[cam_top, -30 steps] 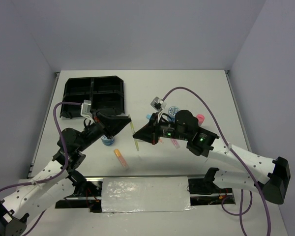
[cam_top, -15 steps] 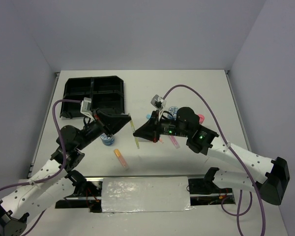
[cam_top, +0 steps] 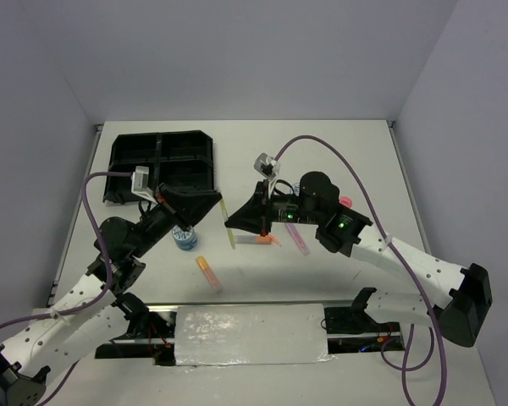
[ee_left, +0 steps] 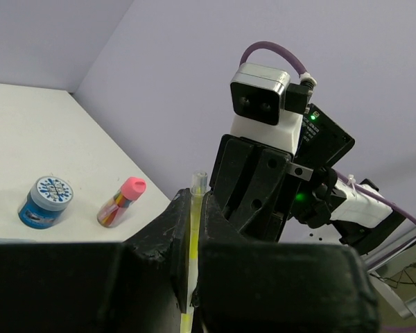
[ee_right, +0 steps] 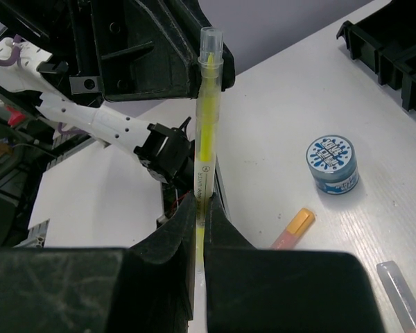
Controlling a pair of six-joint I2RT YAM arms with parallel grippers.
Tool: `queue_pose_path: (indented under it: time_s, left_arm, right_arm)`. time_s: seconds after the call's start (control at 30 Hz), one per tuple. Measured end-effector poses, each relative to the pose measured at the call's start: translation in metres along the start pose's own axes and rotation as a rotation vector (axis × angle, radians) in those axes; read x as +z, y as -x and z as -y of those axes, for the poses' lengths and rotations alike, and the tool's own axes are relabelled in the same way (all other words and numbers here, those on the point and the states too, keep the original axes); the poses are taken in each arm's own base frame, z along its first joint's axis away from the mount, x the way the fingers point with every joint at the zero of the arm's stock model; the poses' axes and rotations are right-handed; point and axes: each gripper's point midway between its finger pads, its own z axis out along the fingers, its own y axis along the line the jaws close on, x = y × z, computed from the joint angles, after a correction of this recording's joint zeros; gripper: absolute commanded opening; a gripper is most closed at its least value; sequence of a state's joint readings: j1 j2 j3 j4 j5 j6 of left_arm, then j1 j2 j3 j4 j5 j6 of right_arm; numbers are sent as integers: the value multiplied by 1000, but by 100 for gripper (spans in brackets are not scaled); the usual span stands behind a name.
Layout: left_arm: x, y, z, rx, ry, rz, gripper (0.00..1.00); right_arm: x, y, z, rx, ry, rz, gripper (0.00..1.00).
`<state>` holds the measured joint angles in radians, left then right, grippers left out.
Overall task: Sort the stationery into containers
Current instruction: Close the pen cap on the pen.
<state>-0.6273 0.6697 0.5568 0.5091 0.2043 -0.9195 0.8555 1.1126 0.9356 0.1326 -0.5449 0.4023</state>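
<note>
Mid-handover, I judge: left end effector (ee_left: 194,202) and right end effector (ee_right: 200,208) both clamp the yellow marker (cam_top: 231,237) above desk (cam_top: 339,152) centre. Next: free the left, carry it to the tray (cam_top: 186,152) at 10 o'clock.

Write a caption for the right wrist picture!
The right fingers and left fingers both grip one yellow marker; a blue tub and orange marker wait on the table.

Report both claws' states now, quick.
Left claw: closed on the yellow marker.
Right claw: closed on the same yellow marker, at a different spot along it.
</note>
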Motion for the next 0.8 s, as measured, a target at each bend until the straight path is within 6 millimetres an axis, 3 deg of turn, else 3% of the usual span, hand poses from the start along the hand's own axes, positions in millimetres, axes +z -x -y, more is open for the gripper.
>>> queue_pose_path:
  time_s: [0.63,0.67,0.7,0.73,0.77,0.8]
  left_arm:
    - [-2,22,5,11,21,98,1]
    - [-2,22,6,21,33,89,13]
    - [-2,24,7,28,51,82,44]
    - [-3,26,8,37,66,74,64]
    - [-5,27,9,49,87,59,91]
    - [-8,23,8,60,112,22,99]
  right_arm:
    - [10,22,-6,10,49,-30,0]
    - [10,21,-6,11,54,-33,0]
    - [10,21,-7,9,61,-32,0]
    - [10,23,-7,4,66,-27,0]
    - [11,28,-8,-11,71,-6,0]
    - [12,39,-11,-40,81,35,0]
